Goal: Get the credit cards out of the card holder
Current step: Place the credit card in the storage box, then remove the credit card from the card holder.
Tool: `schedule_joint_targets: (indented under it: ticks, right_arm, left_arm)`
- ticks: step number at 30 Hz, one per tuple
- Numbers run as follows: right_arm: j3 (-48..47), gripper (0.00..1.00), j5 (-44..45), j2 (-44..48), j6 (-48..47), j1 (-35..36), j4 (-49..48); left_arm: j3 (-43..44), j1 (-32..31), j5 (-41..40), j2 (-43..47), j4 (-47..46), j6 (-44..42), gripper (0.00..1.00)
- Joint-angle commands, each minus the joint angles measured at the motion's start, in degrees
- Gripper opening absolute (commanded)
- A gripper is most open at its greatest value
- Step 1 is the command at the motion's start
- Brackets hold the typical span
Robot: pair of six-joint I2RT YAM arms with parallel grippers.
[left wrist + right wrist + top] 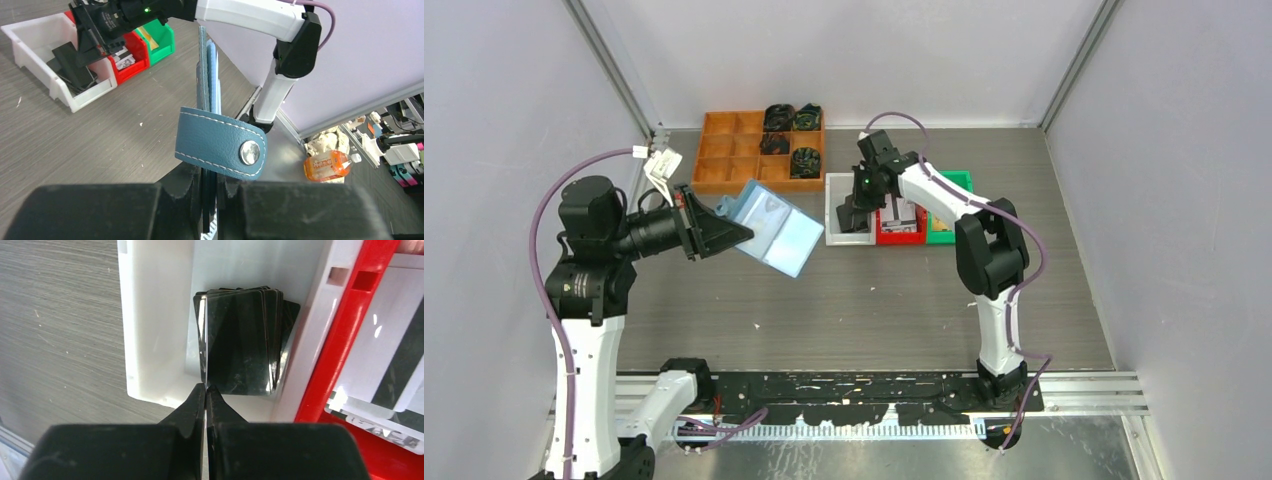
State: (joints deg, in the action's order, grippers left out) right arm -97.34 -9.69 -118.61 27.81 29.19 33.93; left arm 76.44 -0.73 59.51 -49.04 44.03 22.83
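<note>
My left gripper (pixel 724 230) is shut on the light blue card holder (pixel 774 232) and holds it above the table. In the left wrist view the holder (pixel 207 75) stands edge-on between my fingers, and its tab loop (pixel 220 142) with a metal snap hangs across it. My right gripper (pixel 205 390) is over the white bin (pixel 155 315). It is shut on a thin credit card (pixel 202 340) seen edge-on. Several dark cards (pixel 245 340) lie stacked in that bin. Pale cards with a dark stripe (pixel 395 360) lie in the red bin (pixel 350 330).
An orange compartment tray (pixel 724 150) with dark items stands at the back left. White (pixel 828 210), red (pixel 899 235) and green (pixel 944 235) bins stand in a row at the centre back. Grey walls close in three sides.
</note>
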Motion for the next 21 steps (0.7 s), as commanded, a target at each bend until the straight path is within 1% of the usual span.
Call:
schedule_joint_targets:
  ticks: [1,2,5,6,10,12,16,18,21]
  right_arm:
    - [-4.0,0.13,2.8,1.3,-2.1,0.1,1.5]
    - [-3.9,0.21,3.1,2.1,-2.1,0.3,1.5]
    - [-3.5,0.40,2.7,5.5,-1.8,0.6,1.1]
    - [-3.1,0.43,1.9,7.1,-1.5,0.7,0.6]
    - [-1.4,0.53,-2.1,14.6,-0.4,0.9,-0.3]
    - [0.8,0.57,-3.6,20.6,-0.1,0.9,-1.2]
    - [7.8,0.73,-8.4,32.1,1.8,0.8,-6.9]
    - [11.1,0.78,-12.9,36.8,4.0,0.8,-10.5]
    - [16.0,0.82,-21.4,42.6,9.6,0.7,-18.0]
  left_arm:
    - [-0.4,0.2,4.4,1.4,-5.3,1.5,0.01]
    - [-0.6,0.2,4.8,1.7,-5.6,1.5,0.01]
    - [-1.0,0.2,5.7,2.1,-6.1,1.2,0.01]
    - [-1.0,0.2,6.1,2.3,-6.2,0.8,0.00]
    - [-1.1,0.2,7.1,3.1,-5.4,-1.8,0.00]
    - [-0.9,0.2,7.6,3.5,-4.3,-3.8,0.00]
    - [-0.9,0.2,8.2,4.3,-1.1,-8.7,0.00]
    - [-1.2,0.2,8.2,4.6,0.1,-10.3,0.00]
    - [-1.5,0.2,8.4,4.7,1.1,-11.9,0.00]
